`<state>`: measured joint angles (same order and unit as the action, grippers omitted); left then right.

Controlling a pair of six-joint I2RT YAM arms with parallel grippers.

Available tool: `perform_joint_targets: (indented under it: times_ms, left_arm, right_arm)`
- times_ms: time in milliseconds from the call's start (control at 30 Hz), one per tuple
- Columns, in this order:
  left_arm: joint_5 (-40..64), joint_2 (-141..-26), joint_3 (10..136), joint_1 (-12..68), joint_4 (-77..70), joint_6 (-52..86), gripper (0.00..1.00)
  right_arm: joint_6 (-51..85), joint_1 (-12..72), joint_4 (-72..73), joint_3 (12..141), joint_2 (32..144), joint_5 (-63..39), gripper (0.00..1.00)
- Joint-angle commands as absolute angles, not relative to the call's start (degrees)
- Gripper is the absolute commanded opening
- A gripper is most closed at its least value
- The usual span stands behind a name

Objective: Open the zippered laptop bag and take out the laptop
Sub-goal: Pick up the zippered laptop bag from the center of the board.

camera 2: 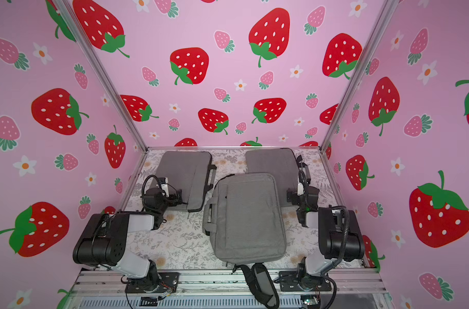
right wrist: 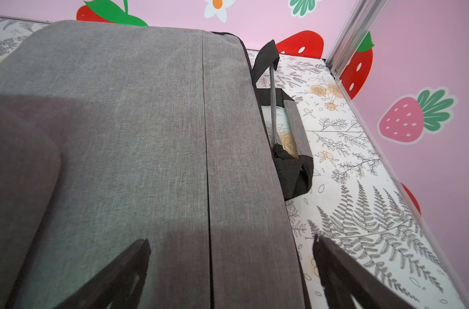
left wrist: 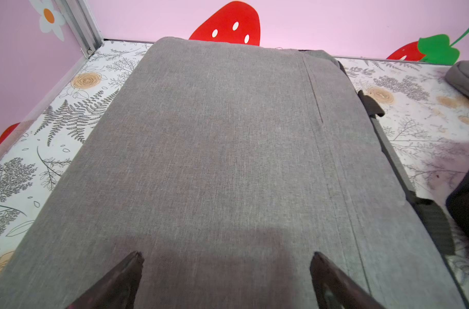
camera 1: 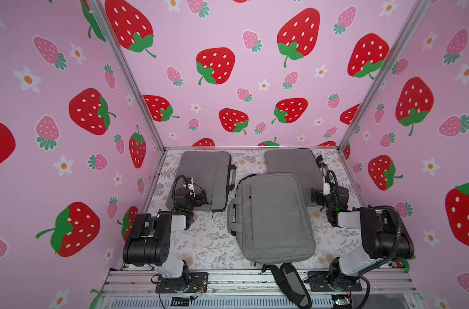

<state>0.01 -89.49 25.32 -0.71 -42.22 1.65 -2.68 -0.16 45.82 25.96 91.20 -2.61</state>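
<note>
Left gripper (left wrist: 226, 256) hangs low over the near end of the dark grey fabric bag (left wrist: 214, 147) that lies flat at the far left of the table. Its two black fingers stand wide apart and hold nothing. I cannot tell if they touch the cloth. Right gripper (right wrist: 232, 240) is also spread wide and empty. It is placed over the right edge of the second dark grey fabric bag (right wrist: 134, 120) at the far right, one finger over the cloth, one over the white floral table cover (right wrist: 361, 214). The grey and black carry handle (right wrist: 294, 128) of this bag lies on the cover at its right side.

Between both arms, in the middle of the table, lies the large light grey fabric laptop bag (camera 1: 276, 222), flat, seen in both top views. Its far right corner overlaps the far right bag. Its handles (camera 1: 234, 216) point left, and its black padded shoulder strap (camera 1: 289, 283) hangs over the near metal rail (camera 1: 228, 278).
</note>
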Motion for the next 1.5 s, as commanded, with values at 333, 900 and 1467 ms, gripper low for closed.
perform_joint_targets:
  times_ms: [333, 900, 1467]
  left_arm:
    - [0.1, -89.0, 26.7, -0.9, -42.9, 1.4, 0.99]
    - [-1.7, -83.7, 33.4, 1.0, -28.5, -0.7, 0.99]
    - [-0.1, -72.2, 57.3, 14.7, 23.8, -4.7, 0.99]
  right_arm:
    - [-2.2, 0.0, 45.5, 25.9, 90.1, -0.7, 0.99]
    - [-1.8, -0.1, 38.9, 27.9, 85.8, -0.1, 0.99]
    - [3.5, 0.0, -0.6, 40.7, 64.3, -22.6, 0.99]
